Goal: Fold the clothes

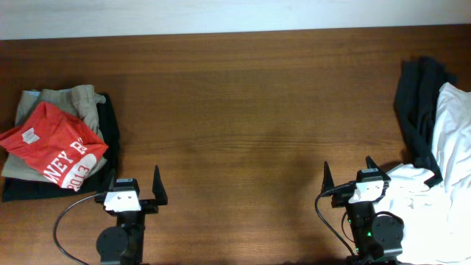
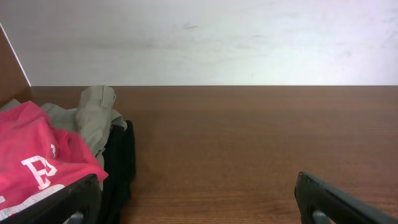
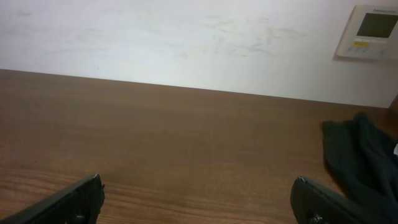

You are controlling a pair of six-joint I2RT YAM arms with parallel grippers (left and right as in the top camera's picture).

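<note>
A stack of folded clothes lies at the left of the table: a red T-shirt with white lettering (image 1: 55,151) on top of a beige garment (image 1: 66,99) and a black garment (image 1: 109,125). A loose heap lies at the right edge: a dark garment (image 1: 419,103) and a white garment (image 1: 449,154). My left gripper (image 1: 136,185) is open and empty at the front, just right of the folded stack. My right gripper (image 1: 349,175) is open and empty at the front, just left of the white garment. The left wrist view shows the red shirt (image 2: 31,155); the right wrist view shows the dark garment (image 3: 360,155).
The brown wooden table (image 1: 243,110) runs between the two piles. A white wall stands behind the far edge, with a small control panel (image 3: 372,31) on it at the right.
</note>
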